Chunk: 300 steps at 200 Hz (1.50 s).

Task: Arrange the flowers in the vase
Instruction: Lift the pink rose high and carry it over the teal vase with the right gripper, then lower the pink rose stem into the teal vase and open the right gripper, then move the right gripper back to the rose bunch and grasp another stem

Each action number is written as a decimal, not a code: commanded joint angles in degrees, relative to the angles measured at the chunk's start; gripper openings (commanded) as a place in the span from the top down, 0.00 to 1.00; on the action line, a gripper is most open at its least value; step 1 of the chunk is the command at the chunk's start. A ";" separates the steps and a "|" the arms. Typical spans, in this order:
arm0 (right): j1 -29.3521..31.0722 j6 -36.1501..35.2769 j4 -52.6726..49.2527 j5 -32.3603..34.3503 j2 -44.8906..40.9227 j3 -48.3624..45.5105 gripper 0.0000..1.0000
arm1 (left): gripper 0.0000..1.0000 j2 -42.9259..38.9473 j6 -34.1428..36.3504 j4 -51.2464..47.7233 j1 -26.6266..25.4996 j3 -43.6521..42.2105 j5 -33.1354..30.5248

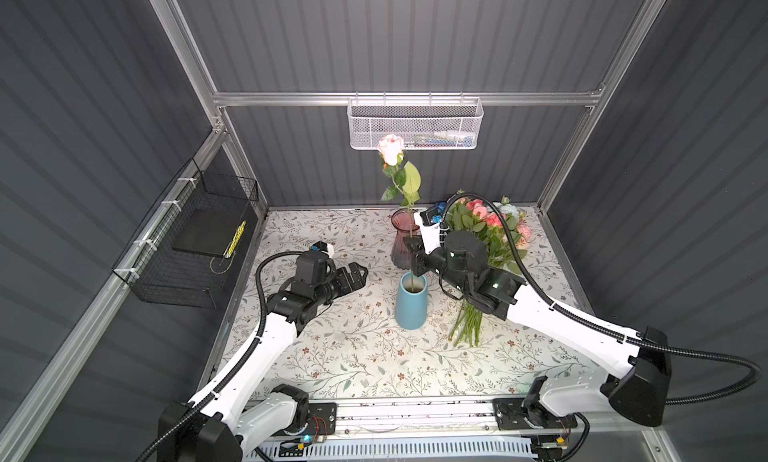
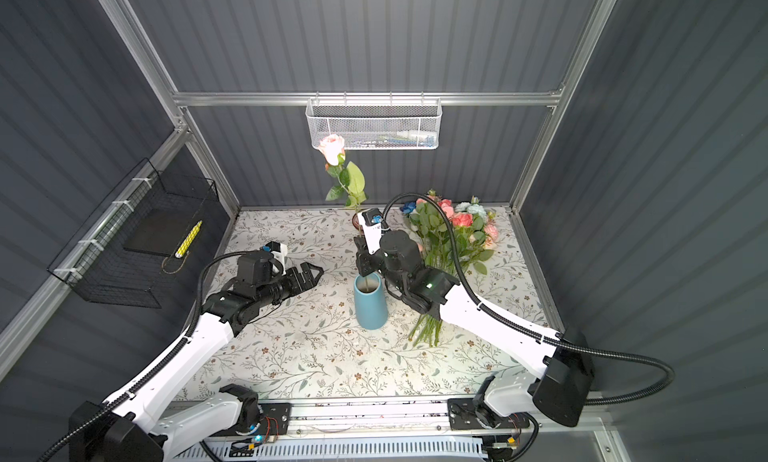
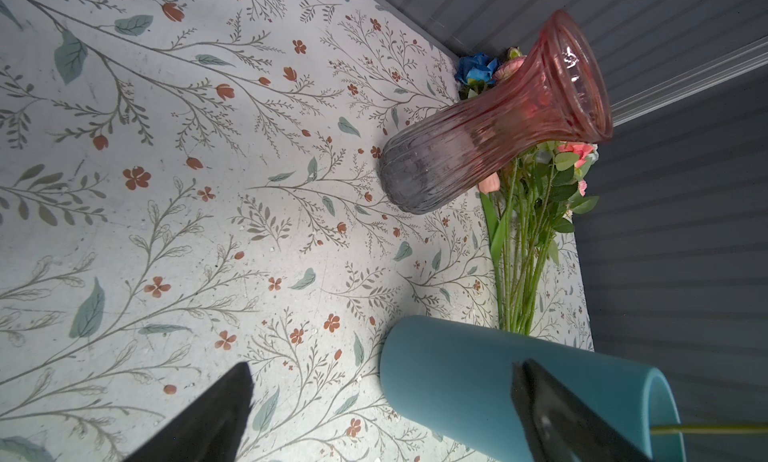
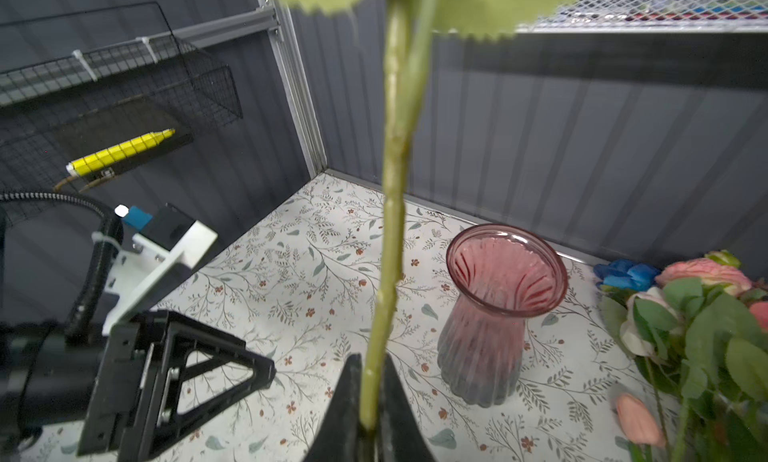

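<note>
Table [image 1: 332,356]: floral; blue vase [image 1: 410,302], pink vase [image 1: 400,247], flowers [image 1: 494,223].
Rose [image 1: 409,179]: upright, stem in blue vase.
Left jaws: wide open, empty.
Right jaws: close around stem; grip unclear.

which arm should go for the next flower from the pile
Right. The loose flowers lie under and beside the right arm, while the left gripper, though open, sits across the blue vase from them. The right gripper first has to clear the rose stem between its jaws.
</note>
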 commanded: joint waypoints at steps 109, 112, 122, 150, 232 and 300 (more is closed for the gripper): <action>-0.46 8.22 -3.38 15.65 -26.20 -17.30 0.30 | 0.00 -0.37 0.46 2.08 0.36 -3.71 -1.36; -0.72 9.08 -3.62 17.28 -26.78 -17.98 0.30 | 0.00 -0.52 0.46 2.59 0.36 -3.91 -1.07; -2.52 11.10 -4.36 19.41 -28.56 -19.63 0.29 | 0.00 -1.06 0.58 3.99 0.36 -4.53 -0.46; -16.69 20.22 -11.16 7.80 -29.22 -23.51 0.27 | 0.00 -2.82 0.43 6.12 0.36 -6.37 -1.92; -31.29 21.29 -15.92 -10.65 5.60 -13.25 0.39 | 0.01 0.01 -0.86 5.63 0.36 -7.48 3.85; -35.72 23.01 -15.20 -7.13 19.76 -2.79 0.61 | 0.01 -1.10 -0.89 5.34 0.36 -8.43 3.78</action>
